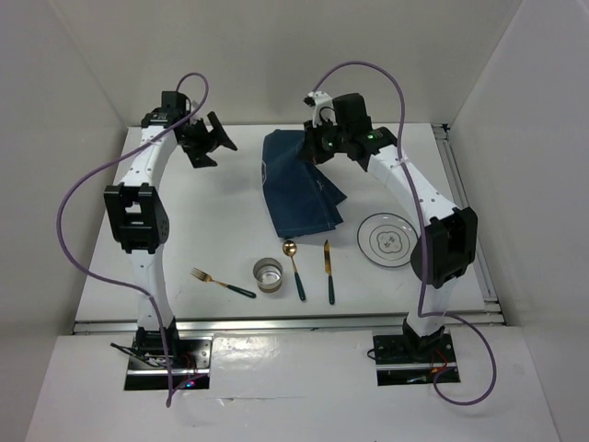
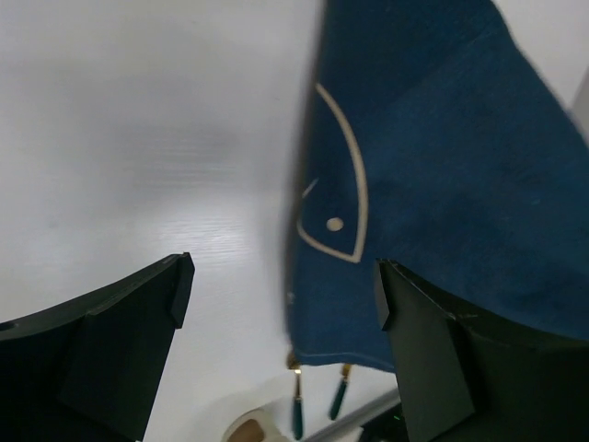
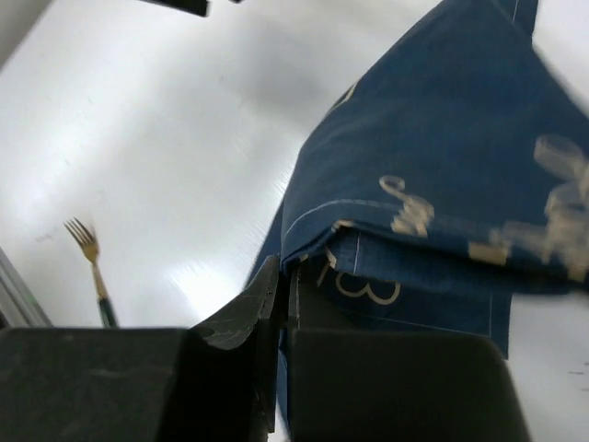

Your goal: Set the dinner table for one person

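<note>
Beyond cup, spoon & knife, R hand clamps placemat; L hand apart.

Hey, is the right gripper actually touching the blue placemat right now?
Touching. The right wrist view shows the right gripper shut on a folded edge of the placemat, with the cloth pinched between its fingers.

The dinner table (plain white) carries a fork, metal cup, spoon, knife, plate and blue cloth
</note>
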`<state>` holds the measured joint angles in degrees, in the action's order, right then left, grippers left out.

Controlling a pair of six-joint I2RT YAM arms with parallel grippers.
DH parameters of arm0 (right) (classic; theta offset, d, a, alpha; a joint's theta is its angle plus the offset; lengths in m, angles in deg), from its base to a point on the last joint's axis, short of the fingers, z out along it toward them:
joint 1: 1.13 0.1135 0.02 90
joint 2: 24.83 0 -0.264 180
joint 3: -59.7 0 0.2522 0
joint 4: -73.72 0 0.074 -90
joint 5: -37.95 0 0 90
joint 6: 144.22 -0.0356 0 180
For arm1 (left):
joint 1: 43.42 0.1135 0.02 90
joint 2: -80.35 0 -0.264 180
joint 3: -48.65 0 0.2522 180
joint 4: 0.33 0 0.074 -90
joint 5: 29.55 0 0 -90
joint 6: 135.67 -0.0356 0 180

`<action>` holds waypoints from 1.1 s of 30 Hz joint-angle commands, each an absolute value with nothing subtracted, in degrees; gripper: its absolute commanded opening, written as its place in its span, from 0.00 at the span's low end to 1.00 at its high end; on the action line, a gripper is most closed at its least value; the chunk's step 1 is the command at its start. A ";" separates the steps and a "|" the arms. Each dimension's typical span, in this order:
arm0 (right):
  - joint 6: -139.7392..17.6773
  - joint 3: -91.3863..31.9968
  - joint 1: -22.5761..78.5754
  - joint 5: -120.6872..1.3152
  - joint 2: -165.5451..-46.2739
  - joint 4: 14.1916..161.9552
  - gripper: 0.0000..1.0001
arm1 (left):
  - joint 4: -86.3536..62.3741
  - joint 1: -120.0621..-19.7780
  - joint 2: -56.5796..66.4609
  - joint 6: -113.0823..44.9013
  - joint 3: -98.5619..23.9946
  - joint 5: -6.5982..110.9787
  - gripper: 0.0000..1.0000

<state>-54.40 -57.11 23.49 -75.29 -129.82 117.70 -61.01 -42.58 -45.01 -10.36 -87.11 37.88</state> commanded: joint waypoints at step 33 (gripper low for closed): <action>-56.92 -77.56 36.44 -71.04 -143.40 118.59 0.96 | -59.97 -24.17 -37.16 -10.07 -79.98 37.24 0.99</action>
